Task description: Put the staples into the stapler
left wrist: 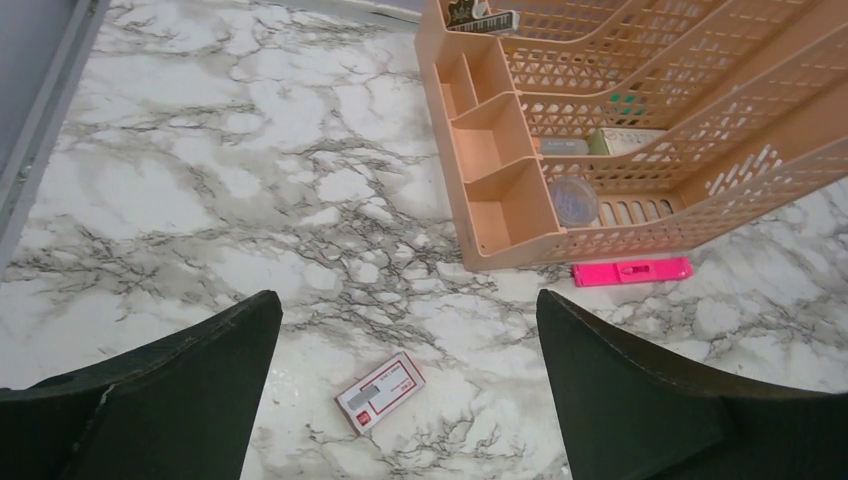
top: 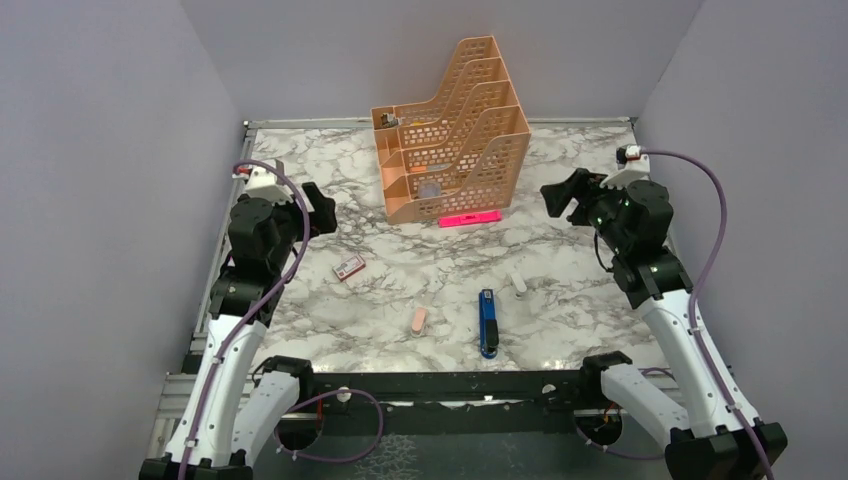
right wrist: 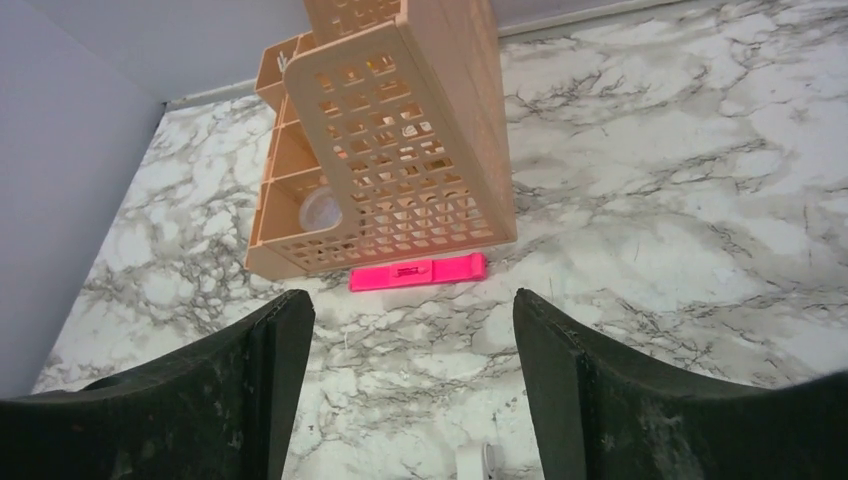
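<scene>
The staples box [top: 348, 267], white with a red label, lies flat on the marble table left of centre; in the left wrist view it [left wrist: 381, 391] lies below and between my open fingers. The blue stapler [top: 487, 322] with black ends lies lengthwise near the front centre, closed. My left gripper [top: 322, 208] is open and empty, raised above the table behind and left of the box. My right gripper [top: 558, 196] is open and empty, raised at the right side, far from the stapler. The stapler shows in neither wrist view.
An orange mesh file organiser [top: 450, 135] stands at the back centre. A bright-pink bar [top: 469, 219] lies against its front. A peach-pink oblong piece [top: 419, 320] lies left of the stapler. A small white capsule-like piece [top: 518, 283] lies to its right rear.
</scene>
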